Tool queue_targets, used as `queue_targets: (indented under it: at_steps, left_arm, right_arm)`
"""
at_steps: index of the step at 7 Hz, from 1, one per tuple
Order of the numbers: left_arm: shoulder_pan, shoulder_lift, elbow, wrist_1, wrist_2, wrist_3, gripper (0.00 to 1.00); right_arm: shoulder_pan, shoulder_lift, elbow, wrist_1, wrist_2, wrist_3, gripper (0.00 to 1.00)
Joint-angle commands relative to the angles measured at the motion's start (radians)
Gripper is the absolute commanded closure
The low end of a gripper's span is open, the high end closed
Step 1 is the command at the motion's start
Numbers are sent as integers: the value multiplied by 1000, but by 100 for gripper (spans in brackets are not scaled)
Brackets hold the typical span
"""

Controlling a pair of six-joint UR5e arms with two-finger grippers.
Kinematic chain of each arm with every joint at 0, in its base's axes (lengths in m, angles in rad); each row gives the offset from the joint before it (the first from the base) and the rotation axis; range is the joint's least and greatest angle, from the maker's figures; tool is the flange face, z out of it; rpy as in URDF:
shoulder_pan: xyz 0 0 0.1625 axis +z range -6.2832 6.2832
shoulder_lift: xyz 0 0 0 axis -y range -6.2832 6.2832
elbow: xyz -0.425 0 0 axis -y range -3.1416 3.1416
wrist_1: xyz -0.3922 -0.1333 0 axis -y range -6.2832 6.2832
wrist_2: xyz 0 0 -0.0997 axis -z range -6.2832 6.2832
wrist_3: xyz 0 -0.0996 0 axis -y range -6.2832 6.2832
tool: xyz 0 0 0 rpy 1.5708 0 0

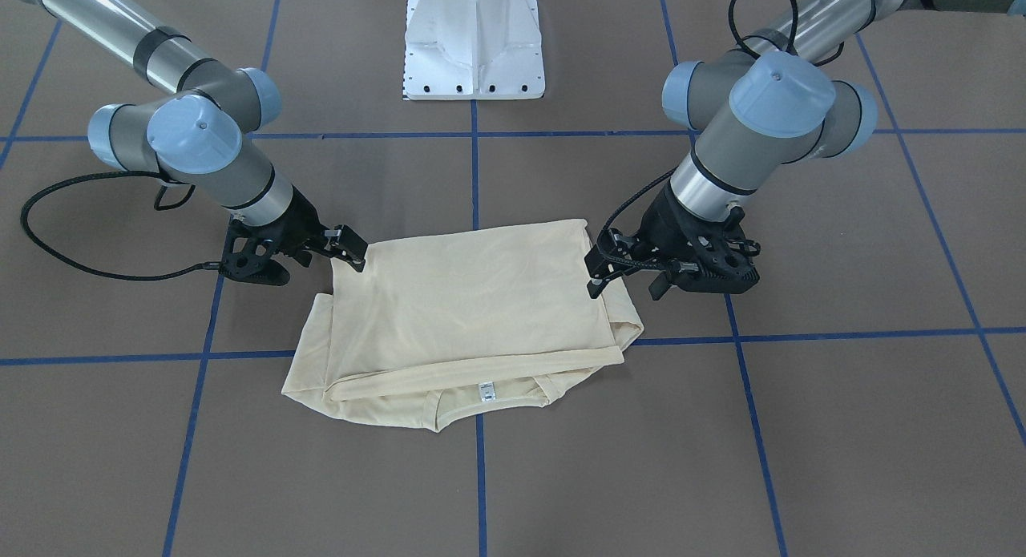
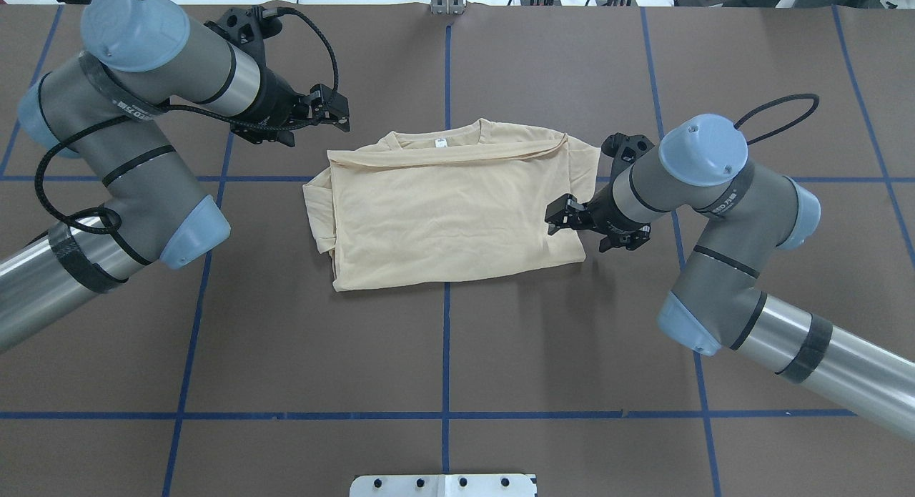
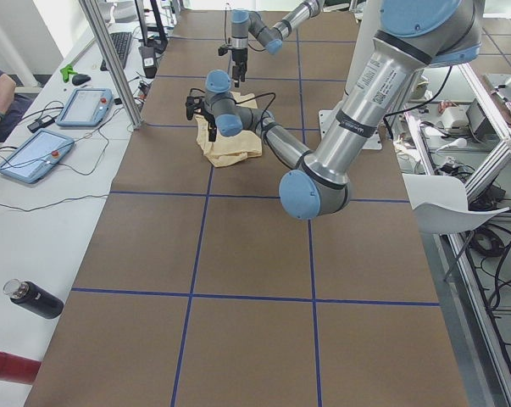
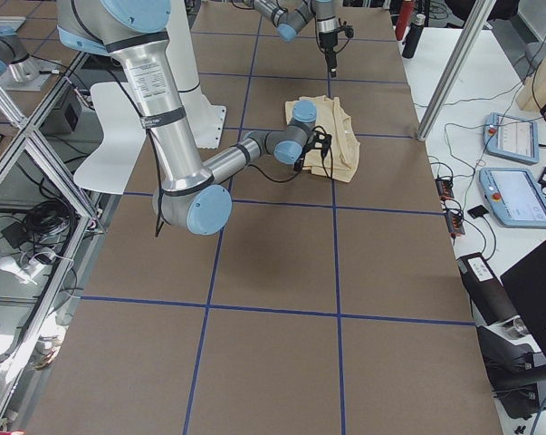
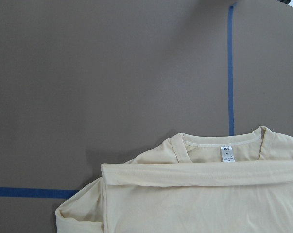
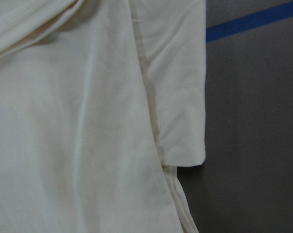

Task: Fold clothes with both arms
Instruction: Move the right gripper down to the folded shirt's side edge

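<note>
T-shirt [image 2: 443, 218] lies mid-surface [image 2: 443, 354], folded to a rough rectangle, sleeves sticking out, neck label [image 2: 442, 142] showing at far edge. L claw [image 2: 334, 109] by its far-left corner and R claw [image 2: 559, 214] at its right edge, both parted and holding nothing. Prob one more fold to go.

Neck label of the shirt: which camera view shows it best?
The left wrist view: the neck label is close and sharp there. The front-facing and overhead views show the label only as a small white speck; the other views do not show it.
</note>
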Motion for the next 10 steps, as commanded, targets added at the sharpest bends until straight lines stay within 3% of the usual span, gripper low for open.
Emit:
queue_targets:
  at_steps: [1,2,3,4,6,8,9,10]
  left_arm:
    - [1,1,-6,7,1,0,1]
    - [2,3,-5,7,2,3,1]
    - [4,17,-5,7,4,4,1]
    - [4,18,-3,7,4,4,2]
    - [5,18,0,7,4,4,3]
    - [5,17,0,7,20,3,6]
    - [5,17,-2,7,20,3,6]
    - [5,17,-5,7,20,1,6]
  right_arm:
    - [-41,-1,-6,-5,-44,1,8]
    - [-41,-1,-7,-5,-43,1,25]
    - [-41,-1,-4,-5,-40,1,74]
    - [-40,-2,2,-5,-35,-1,100]
    - [-26,1,10,-11,36,-1,100]
    - [-20,-2,20,-11,52,-1,100]
    - [-5,-36,51,-11,104,-1,100]
    - [-5,-138,157,-11,118,-1,100]
